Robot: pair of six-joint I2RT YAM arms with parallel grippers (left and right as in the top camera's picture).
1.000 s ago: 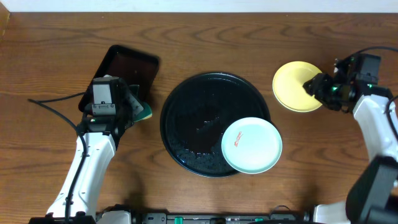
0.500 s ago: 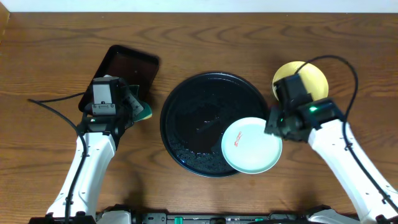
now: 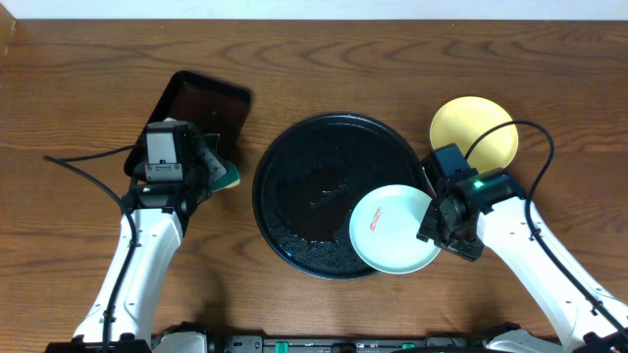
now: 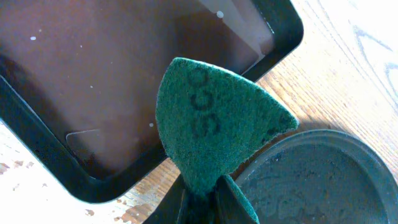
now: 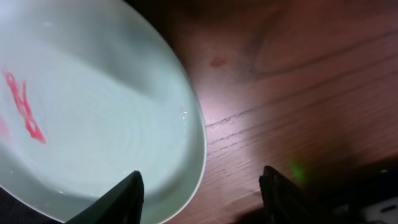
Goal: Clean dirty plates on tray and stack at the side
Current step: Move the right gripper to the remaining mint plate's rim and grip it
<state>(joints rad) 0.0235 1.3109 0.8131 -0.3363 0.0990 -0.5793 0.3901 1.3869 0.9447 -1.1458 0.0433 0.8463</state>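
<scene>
The left fingers (image 4: 186, 208) are pinched tight on a green scrub pad (image 4: 214, 124), held over the corner of a small dark tray (image 3: 201, 108) near the bench's (image 3: 88, 59) left edge. The big black tray (image 3: 314, 186) sits in the middle. A mint plate (image 3: 395, 228) with a red smear (image 5: 22, 106) lies in it, toward the bench's right edge. The right fingers (image 5: 115, 202) are open, one on each side of this plate's rim. A yellow plate (image 3: 476, 132) lies on the bench, just beside the black tray.
</scene>
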